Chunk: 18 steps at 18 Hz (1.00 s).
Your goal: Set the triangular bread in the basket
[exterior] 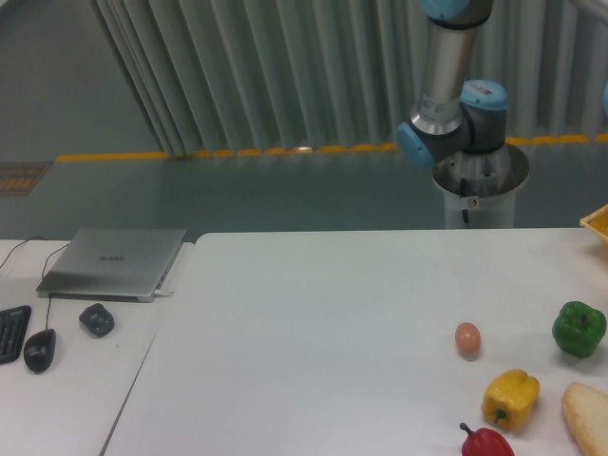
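Where basket (598, 220) corner shows at desk (332, 323) right edge: contents unseen. One bread (587, 418), one egg (467, 339), three peppers. End effector out of view, state unknowable.

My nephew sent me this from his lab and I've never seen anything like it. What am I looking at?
One fixed camera faces a white table. The grey and blue column behind it is a robot arm on a pedestal; its claw is out of the picture, so nothing is seen held. On the table, near the right, lie a brown egg, a green pepper, a yellow pepper, a red pepper and a piece of bread. A yellow basket corner peeks in at the right edge. A laptop and mouse sit on the left.
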### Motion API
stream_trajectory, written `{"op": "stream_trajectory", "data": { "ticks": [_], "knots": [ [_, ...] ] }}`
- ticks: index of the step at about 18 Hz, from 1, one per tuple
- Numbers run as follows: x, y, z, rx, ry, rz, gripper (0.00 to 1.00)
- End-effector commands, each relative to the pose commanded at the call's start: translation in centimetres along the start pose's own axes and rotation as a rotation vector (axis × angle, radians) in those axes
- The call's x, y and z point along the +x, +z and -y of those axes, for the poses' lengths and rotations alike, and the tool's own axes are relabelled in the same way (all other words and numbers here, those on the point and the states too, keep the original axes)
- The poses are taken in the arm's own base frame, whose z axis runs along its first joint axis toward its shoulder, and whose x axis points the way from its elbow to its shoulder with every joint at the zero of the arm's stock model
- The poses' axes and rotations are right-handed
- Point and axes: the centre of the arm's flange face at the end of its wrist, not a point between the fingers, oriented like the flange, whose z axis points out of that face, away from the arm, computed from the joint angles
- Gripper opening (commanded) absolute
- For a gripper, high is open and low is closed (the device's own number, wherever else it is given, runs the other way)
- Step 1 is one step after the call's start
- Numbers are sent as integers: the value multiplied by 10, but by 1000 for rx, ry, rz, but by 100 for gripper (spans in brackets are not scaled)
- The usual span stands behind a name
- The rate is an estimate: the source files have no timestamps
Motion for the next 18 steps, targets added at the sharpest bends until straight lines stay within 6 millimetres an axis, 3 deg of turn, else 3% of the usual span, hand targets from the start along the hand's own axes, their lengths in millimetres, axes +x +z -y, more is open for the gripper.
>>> {"op": "stream_trajectory", "data": {
  "ticks": [4,6,10,16,18],
  "knots": [
    [39,41,22,-28,2,-43,100],
    [53,51,27,-37,18,-56,100],
    [65,53,41,3,20,-104,100],
    [74,90,43,-36,29,-138,100],
    [75,91,47,-28,36,-138,100]
  ]
}}
